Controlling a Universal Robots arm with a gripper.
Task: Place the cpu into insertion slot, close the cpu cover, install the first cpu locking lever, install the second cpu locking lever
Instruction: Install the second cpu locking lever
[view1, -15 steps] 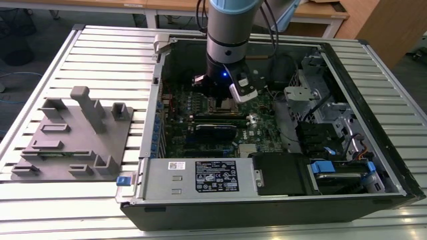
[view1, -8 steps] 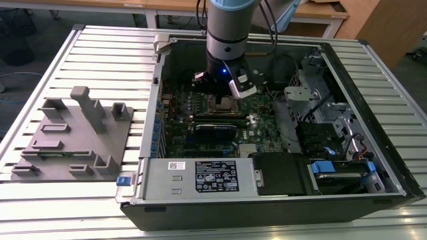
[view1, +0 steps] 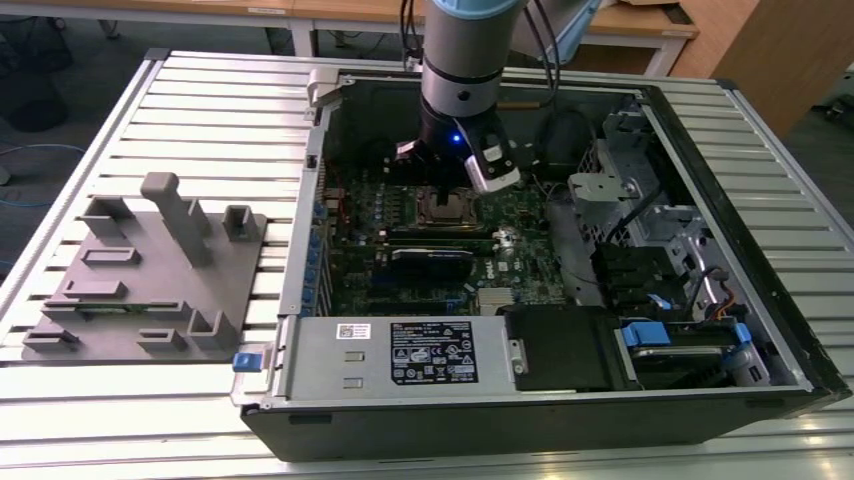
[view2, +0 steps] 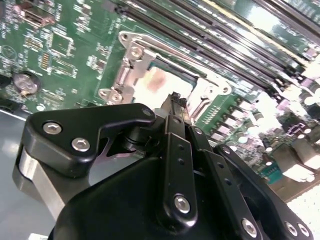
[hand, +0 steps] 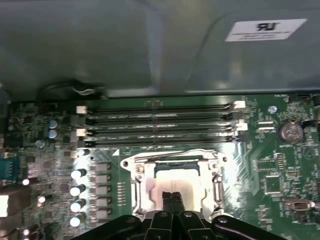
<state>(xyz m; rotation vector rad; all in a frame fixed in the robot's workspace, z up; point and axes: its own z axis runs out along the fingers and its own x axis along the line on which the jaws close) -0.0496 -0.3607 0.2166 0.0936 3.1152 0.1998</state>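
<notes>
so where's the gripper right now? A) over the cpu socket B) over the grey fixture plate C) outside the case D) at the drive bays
A: the gripper sits directly at the cpu cover, fingers together above the cpu seated in the socket, in both wrist views.
</notes>
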